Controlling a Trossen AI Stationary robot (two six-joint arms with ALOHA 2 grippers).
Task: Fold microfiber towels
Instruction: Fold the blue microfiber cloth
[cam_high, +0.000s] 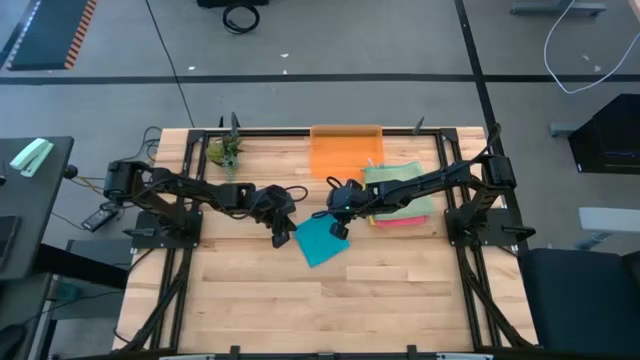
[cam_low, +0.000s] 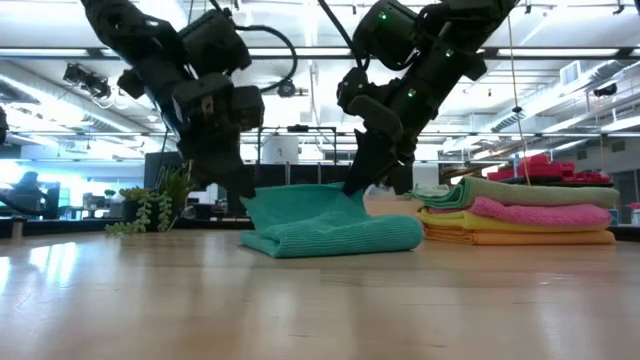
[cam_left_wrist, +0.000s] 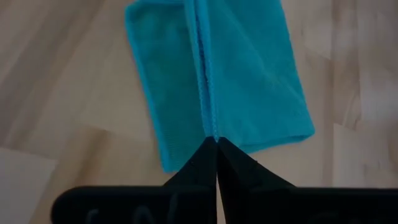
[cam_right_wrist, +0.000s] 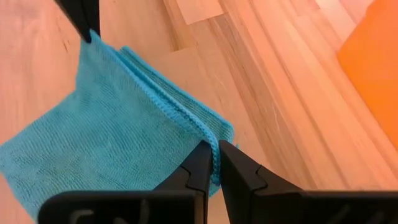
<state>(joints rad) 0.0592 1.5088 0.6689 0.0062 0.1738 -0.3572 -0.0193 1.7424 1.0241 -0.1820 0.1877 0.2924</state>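
Observation:
A teal microfiber towel (cam_high: 320, 241) lies folded near the table's middle, its lower fold (cam_low: 335, 238) resting on the wood. My left gripper (cam_high: 281, 234) is shut on its left upper corner and my right gripper (cam_high: 338, 227) is shut on its right upper corner. Both come down slanting from the table's sides. A stack of folded towels (cam_high: 402, 196) in sage green, pink, yellow and orange rests on the table at the right, under my right arm. My left gripper pinches the teal towel's hemmed edge at one corner (cam_left_wrist: 213, 134) between its two fingers, slanting down from the table's left. That edge is raised a little, while the fold below lies on the table. My right gripper pinches the towel's other corner (cam_right_wrist: 215, 144) between its two fingers, slanting down from the table's right. More than one hemmed layer (cam_right_wrist: 177, 109) shows at that edge. The held edge (cam_low: 300, 190) runs between the two grippers, a little above the table.
A translucent orange bin (cam_high: 346, 152) stands at the table's far edge behind the towel. A small green plant (cam_high: 225, 152) sits at the far left. Bare wood lies open toward the near edge (cam_high: 320, 320).

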